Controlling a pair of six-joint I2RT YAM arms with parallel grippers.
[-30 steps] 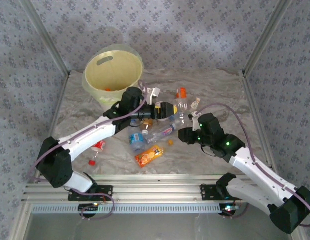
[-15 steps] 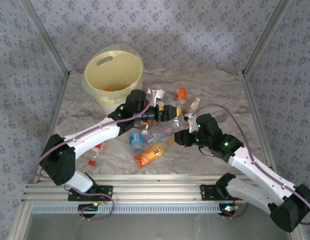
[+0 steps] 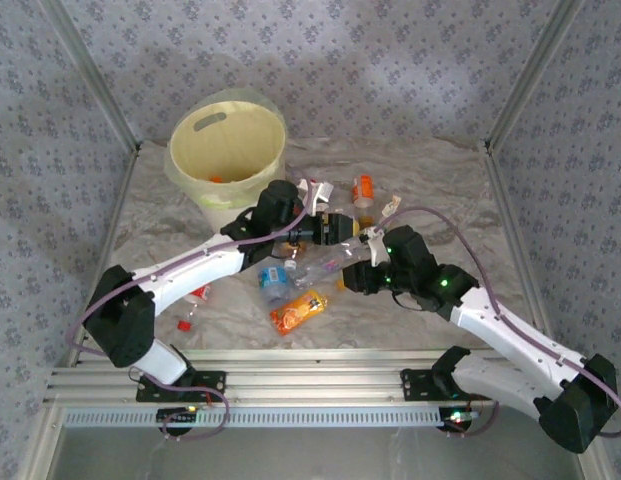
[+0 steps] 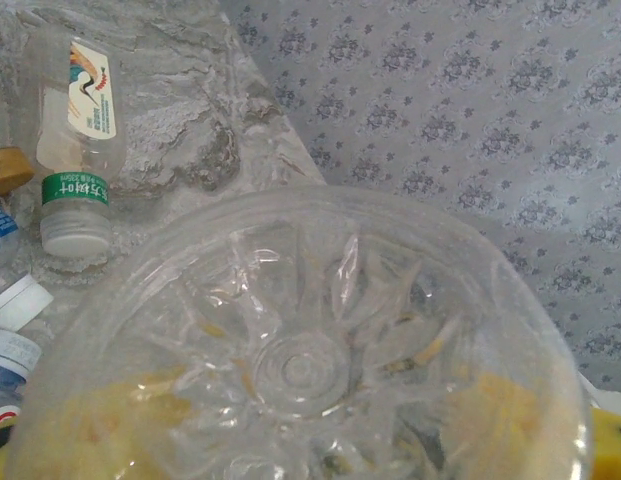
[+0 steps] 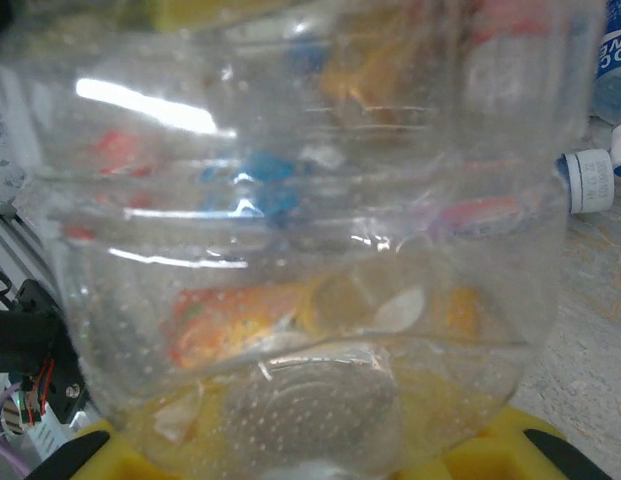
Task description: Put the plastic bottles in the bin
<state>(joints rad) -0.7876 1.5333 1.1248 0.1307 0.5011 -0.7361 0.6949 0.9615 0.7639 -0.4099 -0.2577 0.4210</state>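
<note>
Yellow plastic of the left fingers [image 4: 612,446] flanks the ribbed base of a clear crumpled plastic bottle [image 4: 300,370]; whether they squeeze it I cannot tell. The right fingers [image 5: 535,448] likewise bracket a clear ridged bottle [image 5: 290,250], grip unclear. Overhead, both work mid-frame over the white crinkled bench [image 3: 440,180]. Pick-up seems in hand; next comes a firm close by the left, a release by the right, and a carry to the round cream-yellow bin [image 3: 252,150] at upper left.

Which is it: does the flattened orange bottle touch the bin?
Apart. The top view shows the flattened orange bottle lying far from the bin, cloth between them.
</note>
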